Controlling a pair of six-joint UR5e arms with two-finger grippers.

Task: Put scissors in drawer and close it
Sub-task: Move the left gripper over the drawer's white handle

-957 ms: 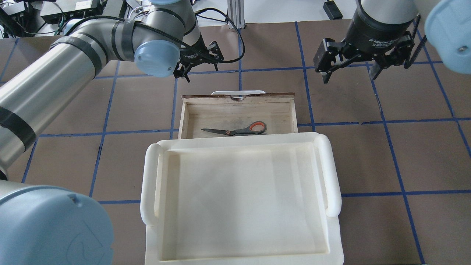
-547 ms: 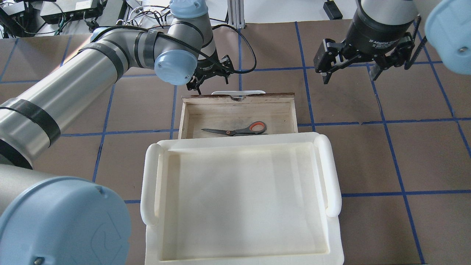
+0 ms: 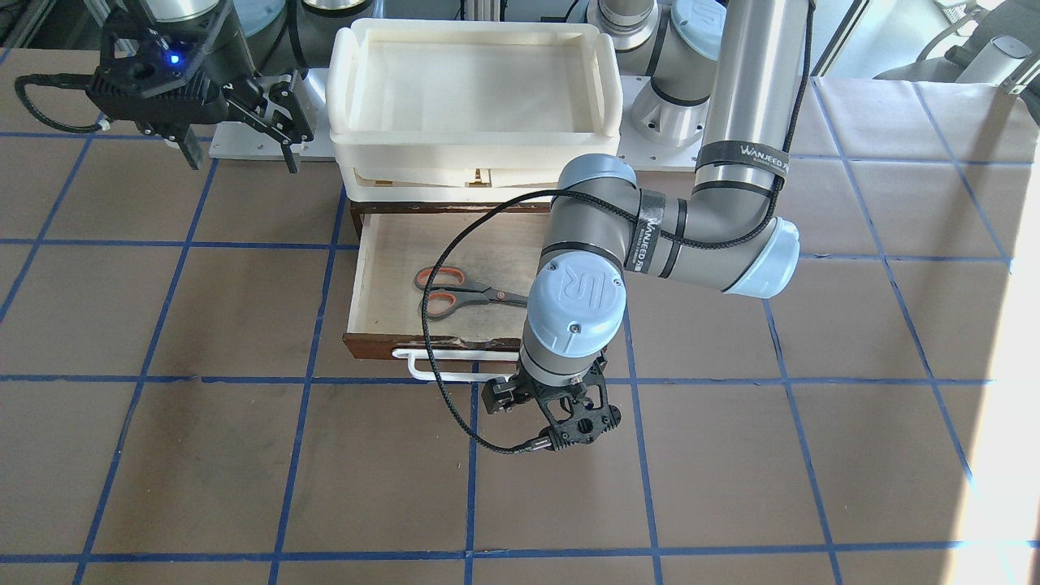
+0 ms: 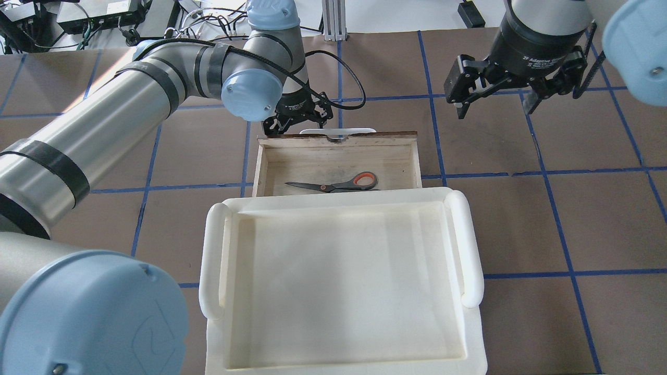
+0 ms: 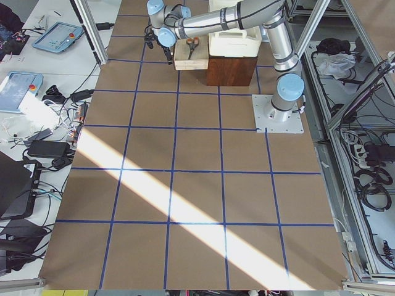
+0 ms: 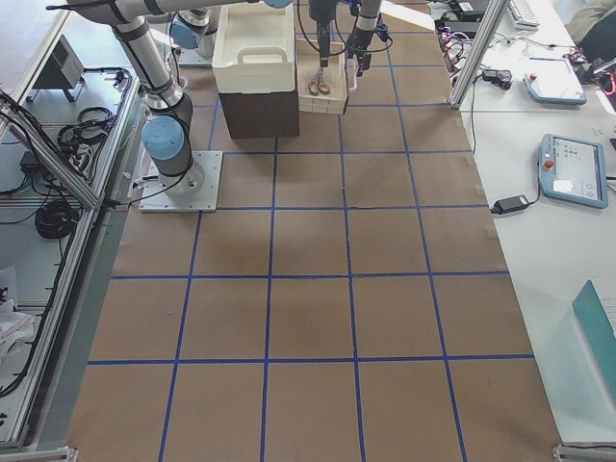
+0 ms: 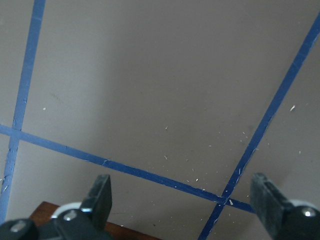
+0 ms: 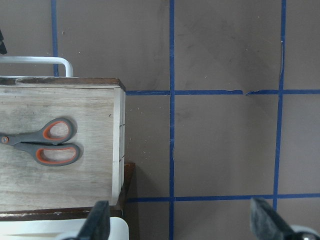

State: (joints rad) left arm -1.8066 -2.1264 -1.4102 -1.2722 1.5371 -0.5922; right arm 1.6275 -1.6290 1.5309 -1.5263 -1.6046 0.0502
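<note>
The scissors (image 4: 338, 183), with orange-red and grey handles, lie flat inside the open drawer (image 4: 338, 139), handles to the right; they also show in the front view (image 3: 455, 292) and the right wrist view (image 8: 47, 142). The drawer's white bar handle (image 4: 337, 129) sticks out from its dark front (image 3: 382, 345). My left gripper (image 4: 296, 122) is open and empty, low just beyond the drawer front by the handle's left part; in its wrist view (image 7: 182, 200) both fingers stand wide apart over bare table. My right gripper (image 4: 495, 104) is open and empty, held high to the drawer's right.
A cream-white plastic tray (image 4: 469, 245) sits on the cabinet above the drawer. The brown table (image 4: 547, 219) carries a grid of blue tape lines. The left arm's black cable (image 3: 439, 325) loops over the drawer.
My left arm has swung right and toward the drawer front, bringing its gripper down by the white handle. The right gripper, scissors and drawer have not moved.
</note>
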